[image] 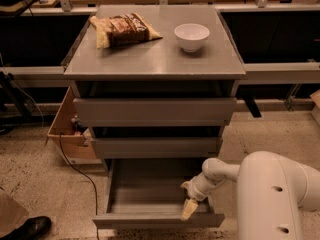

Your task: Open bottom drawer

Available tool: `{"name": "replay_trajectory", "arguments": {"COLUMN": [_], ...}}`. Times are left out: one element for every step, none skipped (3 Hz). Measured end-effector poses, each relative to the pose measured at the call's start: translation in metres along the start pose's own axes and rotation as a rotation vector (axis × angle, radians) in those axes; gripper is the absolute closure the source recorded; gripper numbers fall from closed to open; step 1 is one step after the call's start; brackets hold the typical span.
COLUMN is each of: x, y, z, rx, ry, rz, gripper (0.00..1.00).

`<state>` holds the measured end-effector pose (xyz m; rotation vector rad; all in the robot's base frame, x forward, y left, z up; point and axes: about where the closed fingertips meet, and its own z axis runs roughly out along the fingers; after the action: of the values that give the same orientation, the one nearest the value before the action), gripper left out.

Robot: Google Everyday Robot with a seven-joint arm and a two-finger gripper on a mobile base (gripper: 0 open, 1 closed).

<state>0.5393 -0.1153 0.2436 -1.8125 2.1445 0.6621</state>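
The bottom drawer of the grey cabinet stands pulled out, and its empty grey tray shows from above. Its flat front slab runs along the bottom of the view. My gripper reaches down from my white arm at the drawer's right side. Its pale fingers are spread above the tray, one tip overlapping the front slab. The two drawers above, top and middle, stand slightly out.
A snack bag and a white bowl lie on the cabinet top. A cardboard box and a cable are at the left of the cabinet. A shoe shows at the bottom left.
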Motion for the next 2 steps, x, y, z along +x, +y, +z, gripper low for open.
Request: {"name": "replay_trajectory", "arguments": {"x": [-0.003, -0.004], "y": [-0.016, -0.034], "z": [0.006, 0.022], "rx": [0.013, 0.018], "ry": [-0.059, -0.124], "rz": [0.02, 0.032], "gripper": [0.43, 0.64]}}
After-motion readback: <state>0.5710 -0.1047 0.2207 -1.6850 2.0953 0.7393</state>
